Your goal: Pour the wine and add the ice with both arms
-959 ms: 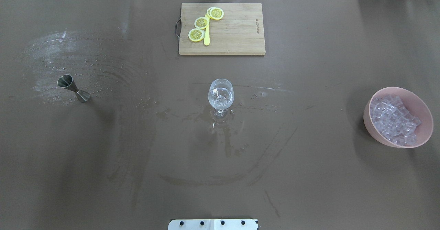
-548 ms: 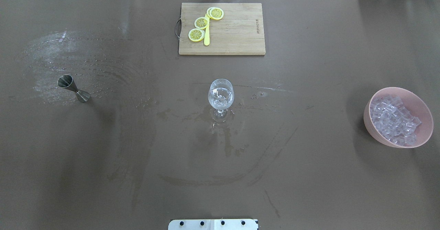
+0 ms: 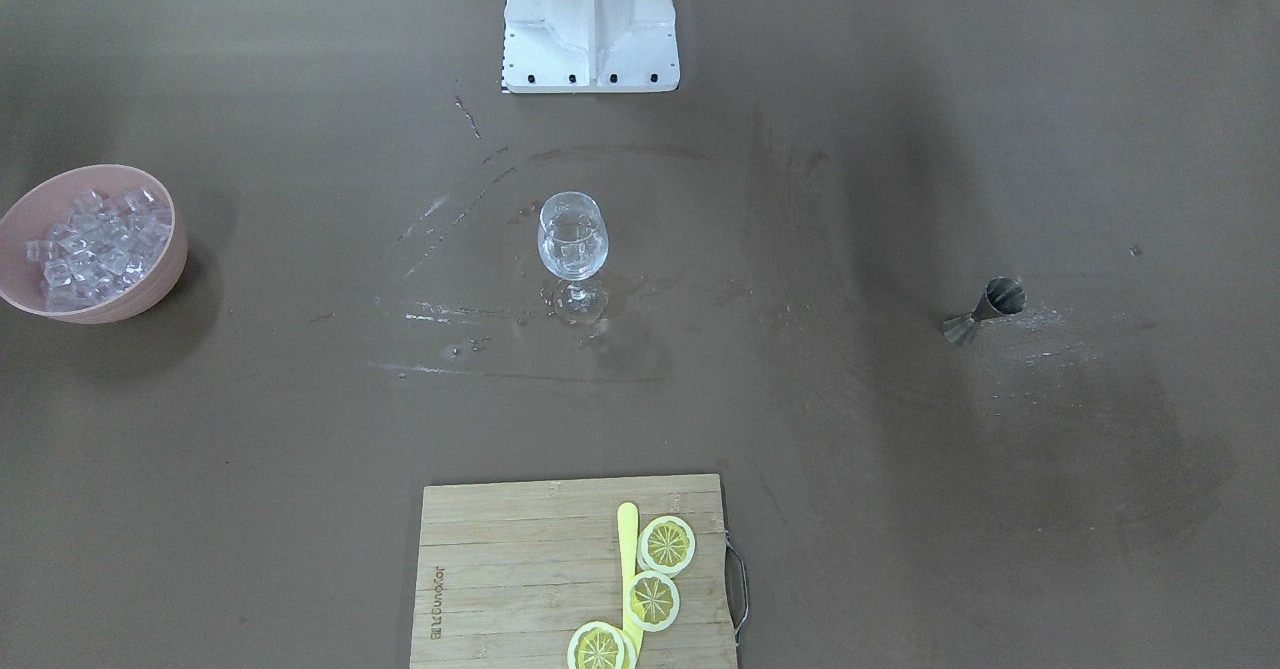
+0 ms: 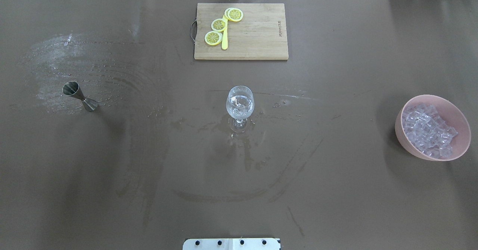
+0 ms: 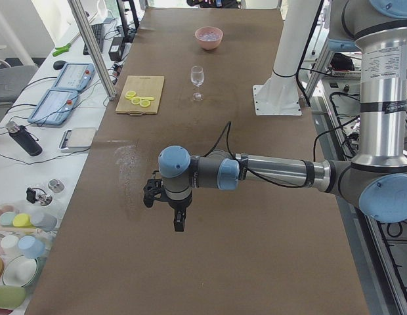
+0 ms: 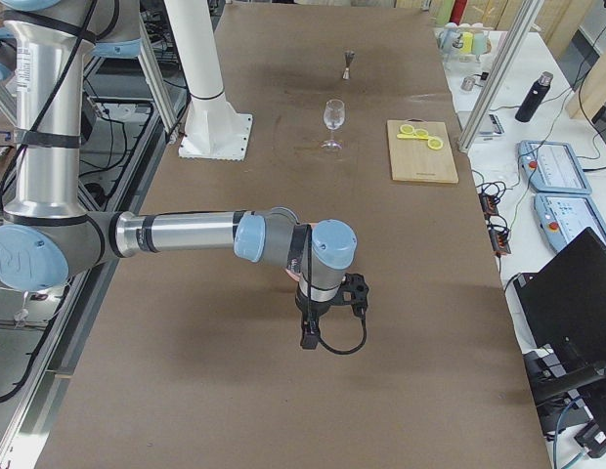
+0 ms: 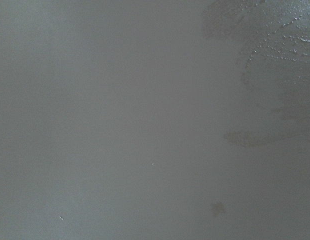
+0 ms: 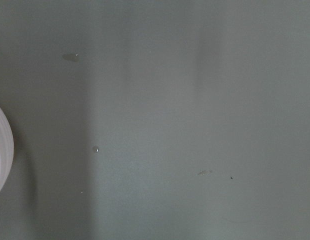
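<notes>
- Nothing on the tabletop (image 4: 336, 190) has budged since a second ago: every item sits where it was, so no pouring or scooping is under way, as I read it.
- Front-facing view: the ice (image 3: 95, 239) is piled in the pink bowl (image 3: 140, 299) at far left, the wine glass (image 3: 572, 239) stands upright mid-table among wet smears, and the jigger (image 3: 985, 309) is well off to the right. No arm in shot.
- Overhead: same story, mirrored. Ice (image 4: 429, 130) in its bowl (image 4: 405, 145) on the right, glass (image 4: 239, 104) in the centre with something clear glinting inside, ice or liquid I can't say. Jigger (image 4: 79, 96) on the left, lemon slices (image 4: 220, 24) on the cutting board (image 4: 254, 37) at the far edge.
- Left-end view: the left arm (image 5: 269, 172) reaches out low, and the left pincer (image 5: 169, 203) hangs over bare tabletop, well apart from the glass (image 5: 197, 75). Released or clenched? Can't tell from here.
- Right-end view: the right arm (image 6: 176, 234) mirrors it, with the right pincer (image 6: 323, 308) hanging above the tabletop. Its state can't be judged either.
- Left wrist view: only tabletop, wet streaks (image 7: 275, 50) up in the right corner.
- Right wrist view: the bowl's rim (image 8: 2, 150) peeks in at the left edge, so the ice looks near for that arm's next reach.
</notes>
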Controlling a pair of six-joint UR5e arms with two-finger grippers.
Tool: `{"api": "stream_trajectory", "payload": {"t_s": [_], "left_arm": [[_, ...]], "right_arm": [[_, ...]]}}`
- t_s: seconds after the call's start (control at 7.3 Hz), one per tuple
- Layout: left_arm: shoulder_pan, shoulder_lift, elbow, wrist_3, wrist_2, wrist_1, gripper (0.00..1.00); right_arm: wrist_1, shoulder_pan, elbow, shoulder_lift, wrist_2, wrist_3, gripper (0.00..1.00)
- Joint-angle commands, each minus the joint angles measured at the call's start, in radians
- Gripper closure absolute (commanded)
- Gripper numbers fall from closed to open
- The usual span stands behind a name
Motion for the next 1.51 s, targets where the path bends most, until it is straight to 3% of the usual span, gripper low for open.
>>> {"api": "stream_trajectory", "payload": {"t_s": [0.0,0.41,0.68,1.37], "left_arm": [[0.001,0.003,0.001,0.000,-0.002,0.000,0.01],[0.001,0.001,0.001,0.000,-0.002,-0.002,0.01],[0.001,-0.003,0.003,0.000,-0.002,-0.002,0.01],[0.002,-0.005,0.006,0.000,-0.002,-0.002,0.01]], "right_arm": [[0.002,0.004,0.007,0.009,0.000,0.000,0.00],[0.033,0.002,0.005,0.023,-0.001,0.069,0.00],[0.158,0.002,-0.036,0.006,0.002,0.101,0.00],[0.165,0.002,0.008,0.015,0.002,0.088,0.00]]}}
